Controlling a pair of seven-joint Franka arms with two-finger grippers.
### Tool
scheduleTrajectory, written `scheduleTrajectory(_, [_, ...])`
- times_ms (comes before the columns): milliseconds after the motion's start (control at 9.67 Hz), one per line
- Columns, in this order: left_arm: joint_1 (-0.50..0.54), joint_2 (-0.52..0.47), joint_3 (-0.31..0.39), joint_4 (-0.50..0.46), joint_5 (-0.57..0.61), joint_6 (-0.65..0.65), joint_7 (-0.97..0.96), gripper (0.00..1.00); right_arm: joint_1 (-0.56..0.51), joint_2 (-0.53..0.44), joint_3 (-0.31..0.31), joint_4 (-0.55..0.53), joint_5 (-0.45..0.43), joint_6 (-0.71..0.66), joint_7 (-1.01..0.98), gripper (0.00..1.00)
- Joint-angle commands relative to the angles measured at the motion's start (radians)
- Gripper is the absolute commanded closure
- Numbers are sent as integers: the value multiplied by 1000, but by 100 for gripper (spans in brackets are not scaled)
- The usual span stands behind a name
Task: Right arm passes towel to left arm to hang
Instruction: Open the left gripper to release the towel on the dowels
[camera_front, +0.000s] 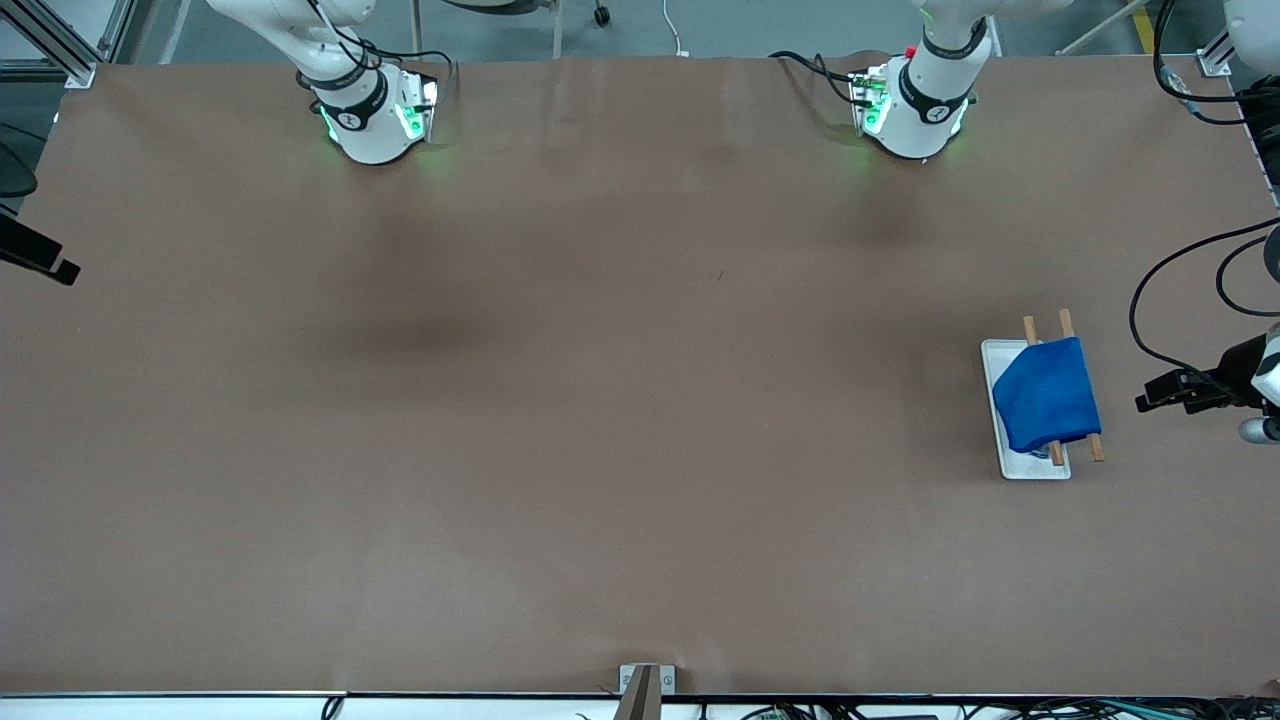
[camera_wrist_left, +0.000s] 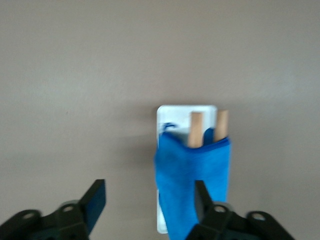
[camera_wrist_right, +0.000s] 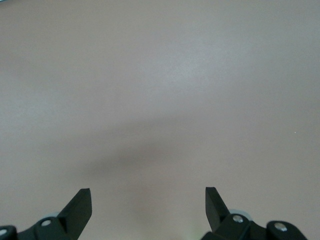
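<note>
Draping limp over two wooden rails (camera_front: 1066, 325) on a white rectangular tray (camera_front: 993, 365), the small bright blue cloth towel (camera_front: 1047, 396) looks light, soft, best pinched at a hanging edge, while left gripper (camera_wrist_left: 150, 200) above it and right gripper (camera_wrist_right: 148, 206) over bare brown table (camera_front: 560, 420) gape, empty.

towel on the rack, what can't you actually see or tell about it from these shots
- Front view: the blue towel covers the middle of the two wooden rods; only their ends show, so the contact underneath is hidden.
- Front view: the white base is partly covered by the towel.
- Left wrist view: the towel's lower edge is cut off by the frame and the left gripper, which is open.
- Right wrist view: only bare table beneath the open right gripper; no towel.
</note>
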Motion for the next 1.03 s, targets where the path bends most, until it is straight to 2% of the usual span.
scheduleTrajectory(0, [4, -197, -52, -135, 106, 0, -72, 0, -10, -6, 10, -2, 3, -5, 13, 0])
scheduleTrajectory(103, [8, -286, -116, -178, 212, -6, -190, 0, -8, -6, 10, -1, -4, -2, 10, 0])
scheduleTrajectory(207, [14, -354, -179, -205, 266, -42, -305, 0, -7, -6, 12, -1, -15, 0, 8, 0])
scheduleTrajectory(310, [31, -422, -246, -200, 306, -135, -371, 0, -5, -6, 12, -1, -27, -3, 16, 0])
scheduleTrajectory(414, [57, -477, -276, -200, 308, -191, -374, 0, -7, -6, 13, -1, -26, -8, 20, 0])
scheduleTrajectory(517, [56, -488, -281, -179, 306, -234, -386, 0, -7, -6, 13, -1, -26, -8, 22, 0])
scheduleTrajectory(724, [47, -444, -305, -17, 302, -349, -386, 0, -10, -6, 13, -2, -18, -8, 25, 0])
scheduleTrajectory(931, [50, -326, -327, 220, 303, -528, -387, 0, -8, -6, 12, -4, -18, -9, 34, 0])
